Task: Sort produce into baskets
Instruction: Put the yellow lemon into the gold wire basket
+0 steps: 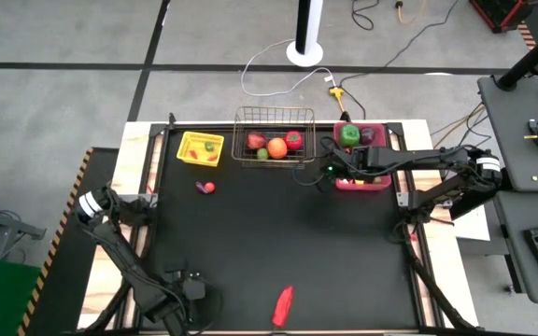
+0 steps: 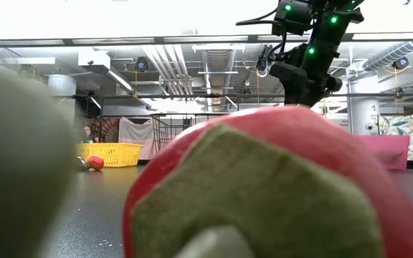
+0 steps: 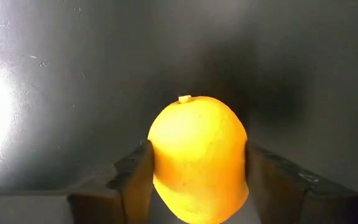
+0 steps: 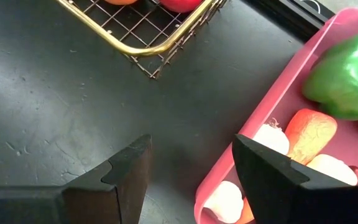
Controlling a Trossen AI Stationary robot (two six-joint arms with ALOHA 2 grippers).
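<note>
High view first: we record the left gripper point(image 1: 187, 285) low at about 7 o'clock on the table point(image 1: 278, 243), near the front edge. Its wrist view shows the two fingers pressed against opposite flanks of a yellow lemon-like fruit point(image 3: 197, 158), so we judge it clamped on that piece, which sits squarely between the jaws and appears to rest on or just above the dark surface. We read this as a pick in hand, with the fruit due for one of the containers along the 12 o'clock edge.

We place the right gripper point(image 1: 330, 171) at roughly 1 o'clock, in the gap between the wire basket point(image 1: 274, 161) and the pink bin point(image 1: 362, 184). Its wrist view shows the fingers apart with nothing between them, over bare table just beside the bin's near wall; our judgement is that it has nothing to carry at present.

Contents noted: the pink bin holds a green pepper point(image 1: 349, 134) and further pieces; the wire basket holds red, orange and green items; the yellow tray point(image 1: 200, 148) at 11 o'clock holds small pieces.

Still unsorted on the table: a red chilli-shaped piece point(image 1: 283, 305) at 6 o'clock, just right of the left gripper, and a small red-and-purple item point(image 1: 205, 187) just below the yellow tray.
</note>
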